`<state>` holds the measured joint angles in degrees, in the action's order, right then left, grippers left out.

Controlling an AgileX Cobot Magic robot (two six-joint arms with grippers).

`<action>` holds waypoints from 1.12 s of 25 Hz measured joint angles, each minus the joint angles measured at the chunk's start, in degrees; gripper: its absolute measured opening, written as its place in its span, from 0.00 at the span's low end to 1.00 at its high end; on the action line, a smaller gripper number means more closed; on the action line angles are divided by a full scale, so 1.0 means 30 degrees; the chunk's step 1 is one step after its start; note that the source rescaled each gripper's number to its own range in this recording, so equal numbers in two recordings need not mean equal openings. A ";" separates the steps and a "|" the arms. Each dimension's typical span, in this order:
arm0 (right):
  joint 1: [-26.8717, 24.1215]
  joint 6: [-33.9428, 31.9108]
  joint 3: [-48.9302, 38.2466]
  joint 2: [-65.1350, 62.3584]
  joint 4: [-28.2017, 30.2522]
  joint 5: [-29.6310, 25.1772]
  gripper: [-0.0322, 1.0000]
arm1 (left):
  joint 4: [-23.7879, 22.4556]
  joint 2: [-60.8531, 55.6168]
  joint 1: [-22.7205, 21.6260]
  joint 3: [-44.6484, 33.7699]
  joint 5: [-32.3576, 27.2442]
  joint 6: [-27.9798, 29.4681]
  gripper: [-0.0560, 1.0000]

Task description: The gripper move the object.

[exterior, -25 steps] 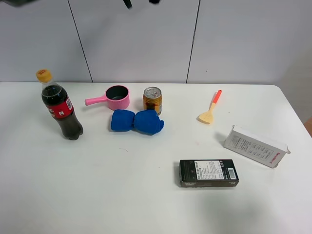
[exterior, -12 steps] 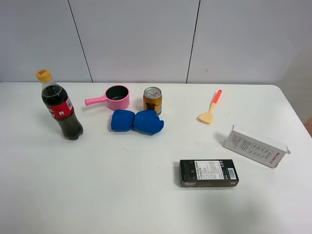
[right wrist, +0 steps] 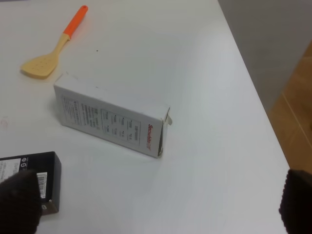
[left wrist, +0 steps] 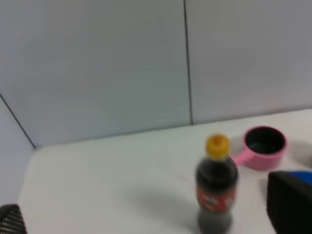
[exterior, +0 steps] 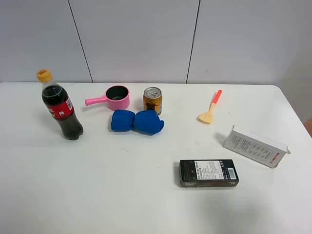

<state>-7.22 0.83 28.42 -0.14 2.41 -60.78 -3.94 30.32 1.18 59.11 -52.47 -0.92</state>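
The gold-yellow can [exterior: 152, 100] with a silver top stands upright at the back middle of the white table [exterior: 122, 190], just behind a blue cloth bundle [exterior: 137, 122]. No gripper shows in the exterior high view. In the left wrist view my left gripper [left wrist: 148, 207] has its jaws wide apart and empty, raised and facing the cola bottle [left wrist: 216, 185]; the can is out of that view. In the right wrist view my right gripper [right wrist: 158, 200] is wide open and empty above the table's right side; the can is out of that view too.
A pink pot [exterior: 116, 97] sits left of the can, and a cola bottle [exterior: 60, 106] stands at the far left. An orange-handled spatula [exterior: 210, 108], a white box [exterior: 255, 146] and a black box [exterior: 208, 173] lie on the right. The right table edge [right wrist: 253, 92] is close.
Dark arm parts that showed at the top edge of the exterior high view one second ago have left the view. Nothing on the table has moved.
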 joint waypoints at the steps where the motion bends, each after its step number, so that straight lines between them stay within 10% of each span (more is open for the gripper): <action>1: 0.0000 0.0000 0.0000 0.0000 0.0000 0.0000 1.00 | 0.0529 -0.1041 0.0000 -0.0797 -0.0280 0.0071 1.00; 8: 0.0000 0.0000 0.0000 0.0000 0.0000 0.0000 1.00 | 0.1312 -0.5372 0.0000 -0.5603 -0.3731 -0.1084 1.00; 28: 0.0000 0.0000 0.0000 0.0000 0.0000 0.0000 1.00 | 0.2806 -0.9582 0.0000 -0.9995 -0.2706 -0.0623 1.00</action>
<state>-7.22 0.83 28.42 -0.14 2.41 -60.78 4.48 1.57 1.18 29.13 -60.59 -2.79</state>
